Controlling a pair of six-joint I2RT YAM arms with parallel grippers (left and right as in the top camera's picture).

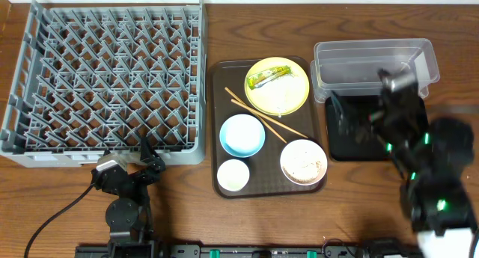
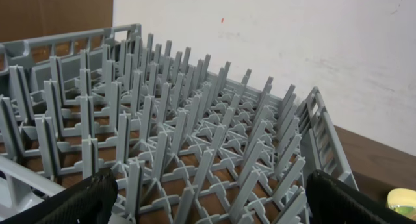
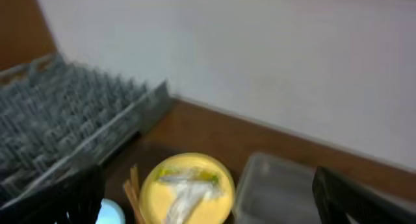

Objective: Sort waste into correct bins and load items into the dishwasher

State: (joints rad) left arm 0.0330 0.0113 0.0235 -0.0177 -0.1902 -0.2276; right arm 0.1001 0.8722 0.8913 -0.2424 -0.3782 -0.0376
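Seen from above, a wooden desk [image 1: 187, 213]. At its near left edge sits the left arm [image 1: 123, 187]. The left jaws stand wide apart, holding nothing, just before the near wall of the grey dish rack [image 1: 112, 71], facing its rows of upright pegs. At the near right the right arm [image 1: 419, 161], blurred, reaches over the black tray [image 1: 344, 131]. The right jaws are also spread wide and hold nothing.

Between the arms a band of bare wood runs along the near edge. Beyond it, in the middle, lies a brown serving tray [image 1: 217, 161]. Nearest on it are a small white cup [image 1: 233, 174] and a white bowl [image 1: 303, 161] with pale scraps inside. Further back come a light blue bowl [image 1: 242, 134], slanting chopsticks [image 1: 266, 116], and a yellow plate [image 1: 281, 97] carrying a green-yellow wrapper [image 1: 269, 77].

A narrow strip of wood separates the serving tray from the rack on its left, and another from the black tray on its right. A clear tub [image 1: 359, 60] sits at the black tray's far end. The rack fills the far left.
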